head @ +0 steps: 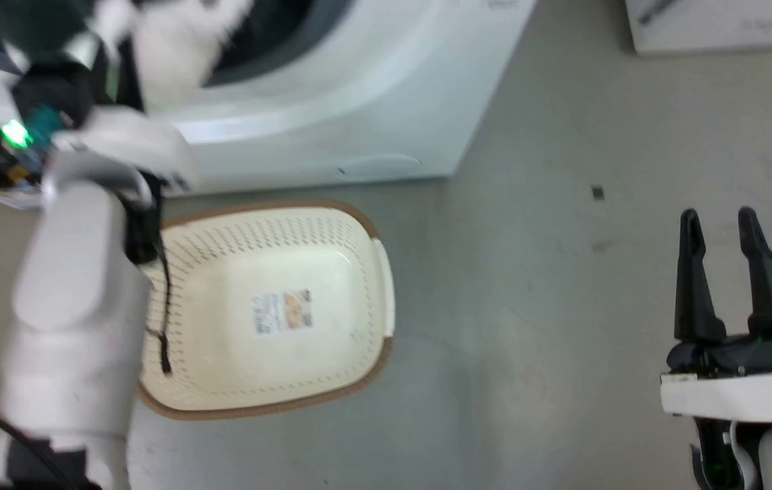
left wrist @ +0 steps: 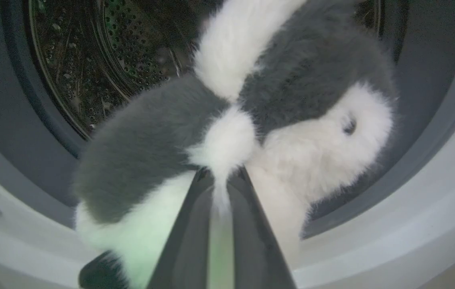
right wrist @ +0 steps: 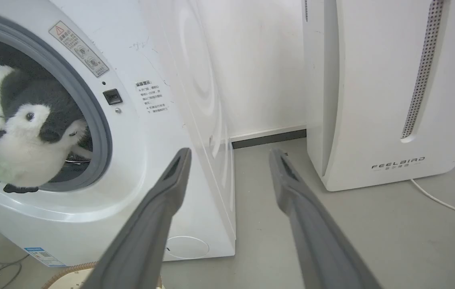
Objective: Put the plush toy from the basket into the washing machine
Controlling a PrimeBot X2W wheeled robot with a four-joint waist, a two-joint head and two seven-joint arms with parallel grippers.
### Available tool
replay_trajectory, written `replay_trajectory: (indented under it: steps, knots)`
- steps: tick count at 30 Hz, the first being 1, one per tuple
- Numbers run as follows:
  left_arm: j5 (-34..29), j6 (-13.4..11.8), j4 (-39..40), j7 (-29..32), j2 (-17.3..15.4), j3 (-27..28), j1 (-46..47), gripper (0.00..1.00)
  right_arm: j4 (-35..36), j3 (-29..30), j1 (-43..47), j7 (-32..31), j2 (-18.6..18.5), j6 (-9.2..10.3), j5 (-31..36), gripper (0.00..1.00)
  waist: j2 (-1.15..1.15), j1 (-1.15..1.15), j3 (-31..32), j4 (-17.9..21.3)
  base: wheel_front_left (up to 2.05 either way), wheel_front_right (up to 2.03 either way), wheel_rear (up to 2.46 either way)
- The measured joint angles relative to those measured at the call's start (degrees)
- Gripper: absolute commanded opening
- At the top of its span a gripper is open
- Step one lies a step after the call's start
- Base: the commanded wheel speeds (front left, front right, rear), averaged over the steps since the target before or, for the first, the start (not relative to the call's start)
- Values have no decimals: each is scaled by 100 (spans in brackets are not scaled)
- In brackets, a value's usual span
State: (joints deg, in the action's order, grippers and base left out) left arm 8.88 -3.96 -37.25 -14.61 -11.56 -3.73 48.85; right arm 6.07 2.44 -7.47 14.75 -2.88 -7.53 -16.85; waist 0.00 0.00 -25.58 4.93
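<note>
Plush toy [left wrist: 303,100] hangs in the washing machine's [left wrist: 412,241] porthole, pinched tight by the left pincer [left wrist: 221,176]. I'd push deeper over the drum before letting go, or it may tumble toward the basket [head: 256,235] below. Right pincer [head: 718,224] idles agape nearby.

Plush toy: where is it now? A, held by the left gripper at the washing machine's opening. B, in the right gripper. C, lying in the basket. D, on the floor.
A: the left gripper is shut on the plush toy at the washing machine's porthole; the right gripper is open, holding nothing.
</note>
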Motion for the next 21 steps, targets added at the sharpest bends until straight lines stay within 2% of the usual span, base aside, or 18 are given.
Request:
replay_trajectory:
  steps: [12,21]
  knots:
    - [-174,-42,-379,0,-703,390,1867,0,166,-122,-540,0,1,0,-342,100,0,1,-1185,702,0,0,0]
    - [-235,-49,-654,-1,-1198,600,2701,0,258,-234,-716,0,1,0,-530,100,0,1,-1798,1199,0,0,0]
